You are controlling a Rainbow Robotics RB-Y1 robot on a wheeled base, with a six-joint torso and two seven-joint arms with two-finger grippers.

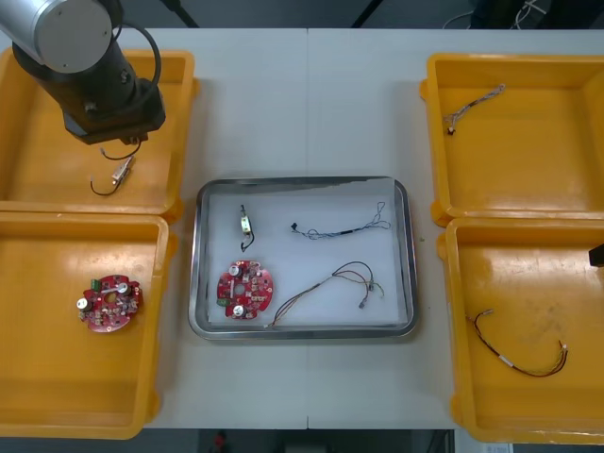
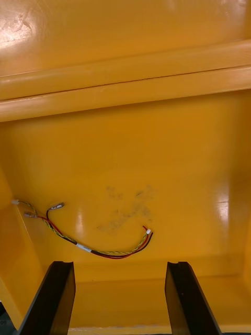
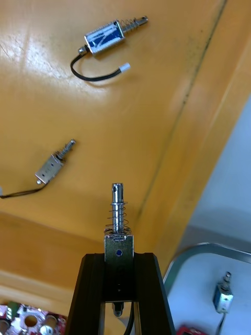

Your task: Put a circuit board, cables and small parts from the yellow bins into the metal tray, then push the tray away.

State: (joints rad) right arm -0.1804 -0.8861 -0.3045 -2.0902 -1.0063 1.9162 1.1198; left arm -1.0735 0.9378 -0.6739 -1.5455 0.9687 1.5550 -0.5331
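My left gripper [image 3: 119, 275] is shut on a small metal part [image 3: 118, 230] with a spring pin, held above the far left yellow bin [image 1: 38, 179]. Two more small metal parts [image 3: 104, 37] [image 3: 52, 166] lie on that bin's floor beyond the fingers. The metal tray [image 1: 404, 283] holds a red circuit board [image 1: 245, 290], a small metal part [image 1: 244, 224], a blue and white cable [image 1: 344, 229] and a dark cable [image 1: 340, 283]. My right gripper [image 2: 123, 296] hangs open over the near right bin [image 1: 566, 415], above a red and yellow cable [image 2: 99, 246].
Another circuit board [image 1: 109, 302] lies in the near left bin [image 1: 38, 406]. A cable [image 1: 475, 105] lies in the far right bin [image 1: 585, 189]. Bare table runs between the bins beyond the tray. The left arm [image 1: 90, 66] covers part of the far left bin.
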